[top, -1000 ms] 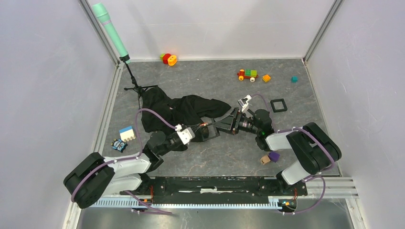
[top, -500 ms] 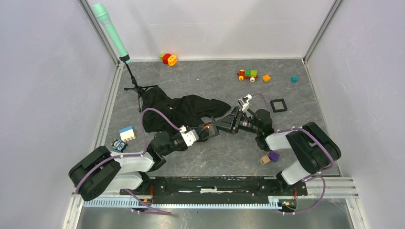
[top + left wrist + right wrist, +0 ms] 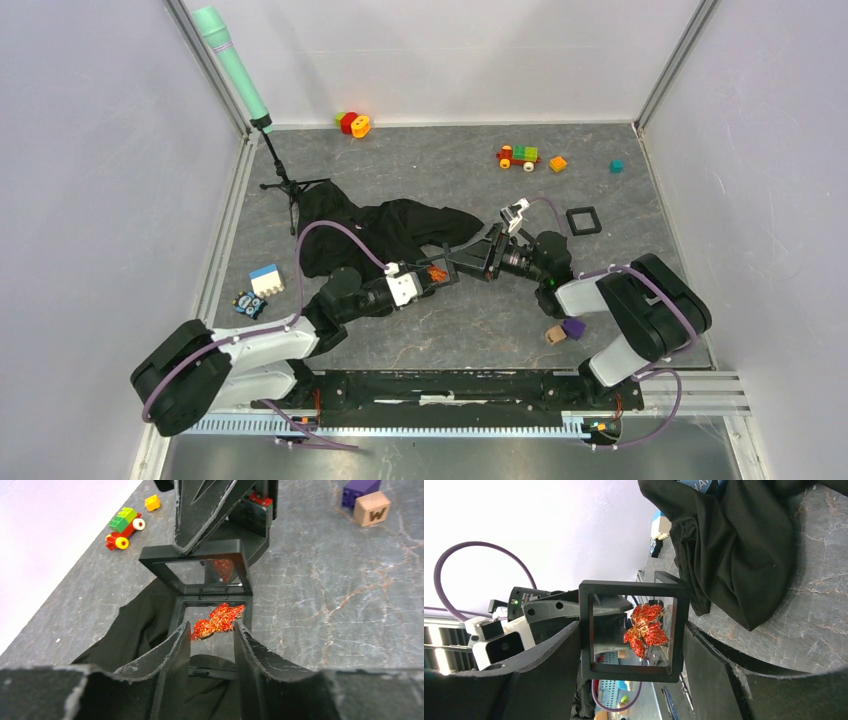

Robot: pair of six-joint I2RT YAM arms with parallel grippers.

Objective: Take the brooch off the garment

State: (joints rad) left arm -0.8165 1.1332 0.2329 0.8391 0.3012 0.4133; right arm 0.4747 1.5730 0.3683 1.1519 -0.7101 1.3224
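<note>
My left gripper has its two dark, rough-edged fingers parted only narrowly, their tips on either side of the near end of the brooch; I cannot tell whether they touch it. The brooch is a small, glittery orange-red piece shaped like a cluster of leaves. It lies on the clear film of the lower half of a square black frame case, not on the garment. The case is hinged open, its upper half standing nearly upright with a faint orange glint in its window. My right gripper is clamped wide across that upper half, one finger against each outer edge, and its camera sees the brooch through the film. Just beside the case, to its left in the left wrist view, lies the garment, soft matte black cloth in loose folds on the grey marbled table. Farther off, a wooden cube lettered W touches a purple block.
</note>
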